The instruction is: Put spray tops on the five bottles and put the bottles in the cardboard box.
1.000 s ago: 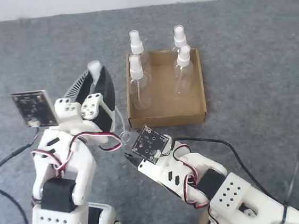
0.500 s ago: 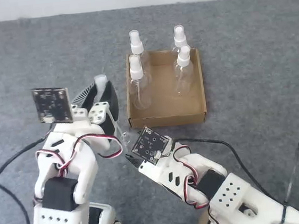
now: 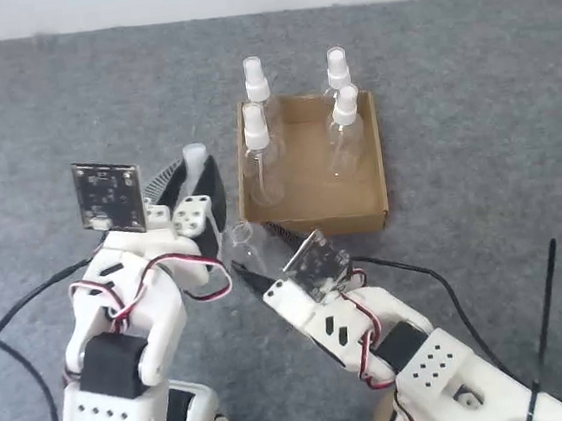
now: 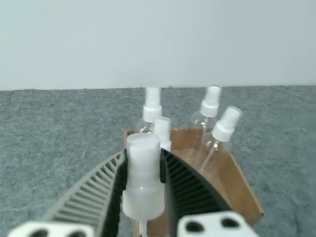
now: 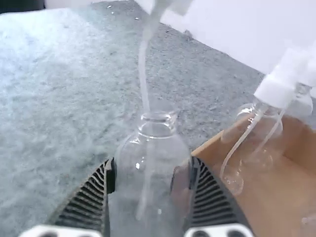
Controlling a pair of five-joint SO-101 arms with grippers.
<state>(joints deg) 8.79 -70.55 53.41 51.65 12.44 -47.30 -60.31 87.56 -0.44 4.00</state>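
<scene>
Clear plastic, uncapped: one bottle (image 5: 150, 168), held upright between the ribbed black fingers (image 5: 91, 197) of the right gripper (image 5: 151, 173), which were clamped on its sides just below the shoulder. From the high view we logged this bottle (image 3: 241, 240) over the carpet, just beside the near-left corner of the cardboard box (image 3: 315, 225), with the right gripper (image 3: 252, 266) gripping it from the robot's side.

White plastic: one spray top (image 4: 144, 182), pinched by the left gripper (image 4: 143, 160), whose fingers (image 4: 182, 190) pressed against it on both sides. In the high view the spray top (image 3: 193, 159) showed at the tip of the left gripper (image 3: 191, 178). We noted it above the bottle and apart from the neck. Its thin dip tube (image 5: 143, 69) ran down through the open neck into the body.

Clear plastic with white tops fitted, four items, all upright:
- front-left bottle (image 3: 259, 162)
- front-right bottle (image 3: 344, 138)
- rear-left bottle (image 3: 255, 80)
- rear-right bottle (image 3: 336, 66)

The front pair stood inside the cardboard box. The rear pair appeared to stand inside too, against the far wall, though their bases were hidden from us.

Brown card: the box itself, shallow and open-topped, resting on grey carpet (image 3: 471, 100).

Surroundings: white wall (image 4: 158, 39) beyond the carpet, and a black cable (image 3: 408, 270) trailing from the right arm.
</scene>
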